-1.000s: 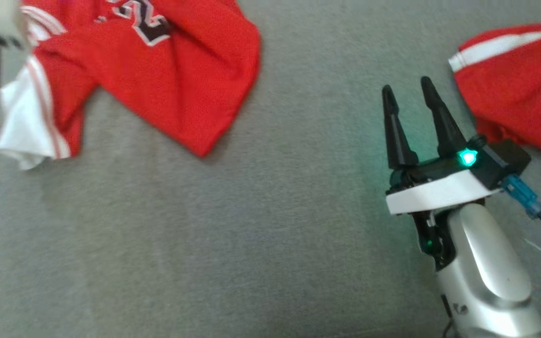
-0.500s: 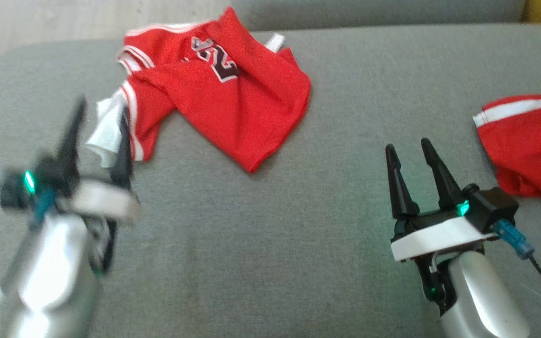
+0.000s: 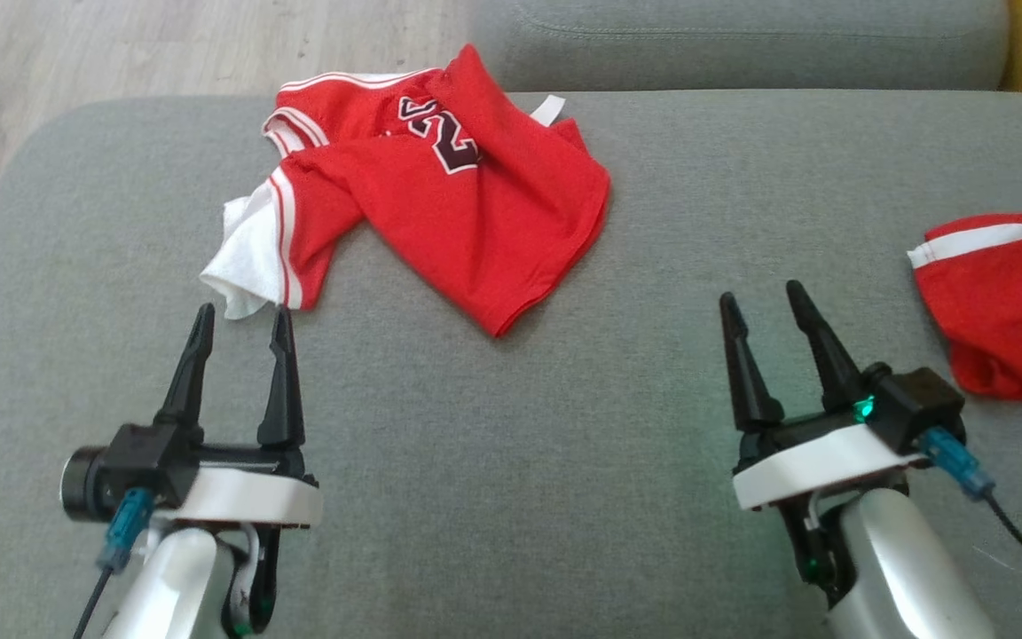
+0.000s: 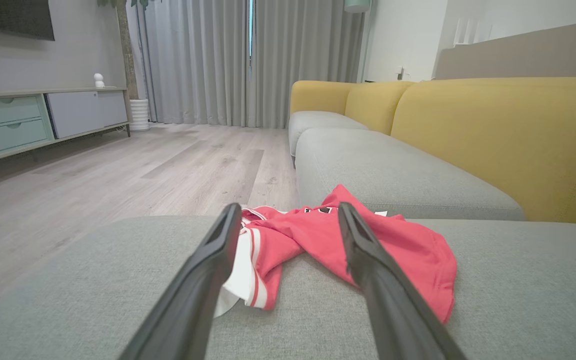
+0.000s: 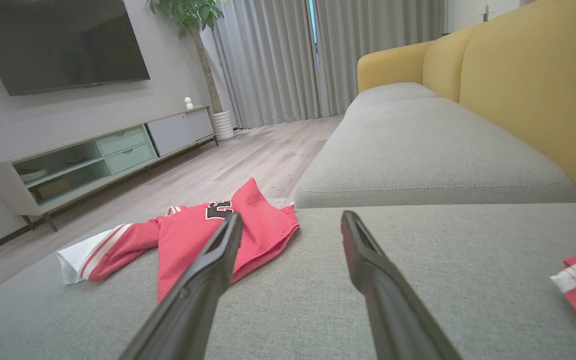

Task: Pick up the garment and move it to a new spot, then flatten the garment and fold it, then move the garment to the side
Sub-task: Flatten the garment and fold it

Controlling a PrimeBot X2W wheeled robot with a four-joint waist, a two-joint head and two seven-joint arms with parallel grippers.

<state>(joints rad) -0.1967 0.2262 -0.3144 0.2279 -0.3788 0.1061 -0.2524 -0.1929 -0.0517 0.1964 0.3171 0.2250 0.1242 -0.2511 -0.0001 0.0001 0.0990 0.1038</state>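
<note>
Red jersey [image 3: 467, 213] lies crumpled on the grey sofa seat [image 3: 511, 461], just beyond the left tool [image 3: 243, 312]. Left tool and right tool [image 3: 761, 295]: fingers spread, empty. Right wrist view adds a wall television [image 5: 58, 45], wooden floor [image 5: 248, 160] and yellow backrest [image 5: 533, 100].

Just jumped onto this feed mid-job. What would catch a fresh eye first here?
The crumpled red jersey, white-trimmed with a dark number, lies toward the far left of the grey sofa cushion and grabs the eye first. A second red garment with a white stripe sits at the right edge. The left gripper, open and empty, points at the jersey's white sleeve; the right gripper, also open, is over bare cushion.
</note>
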